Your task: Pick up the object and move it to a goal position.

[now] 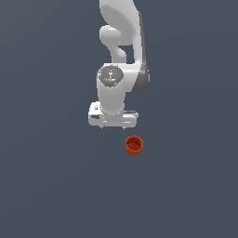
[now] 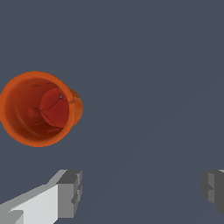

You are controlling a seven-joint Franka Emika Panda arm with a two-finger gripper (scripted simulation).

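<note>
A white robot arm [image 1: 118, 56] hangs over a plain dark grey surface [image 1: 46, 186], its gripper [image 1: 113, 125] pointing down with the fingers spread wide and nothing between them. The small orange-red cup [image 1: 134, 145] stands upright on the surface, mouth up, just beside the gripper toward the exterior view's right and nearer the lower edge of that view, apart from the fingers. No edge or corner of the surface is visible in either view.

The exterior view shows the arm's stacked white links and the round cap on the wrist, but only the stubs of the fingers. The wrist view looks down into the cup [image 2: 38, 108], showing its thick rim, ribbed inner wall and darker floor, and the two grey finger pads [image 2: 70, 193] standing well apart, with the cup outside the gap between them.
</note>
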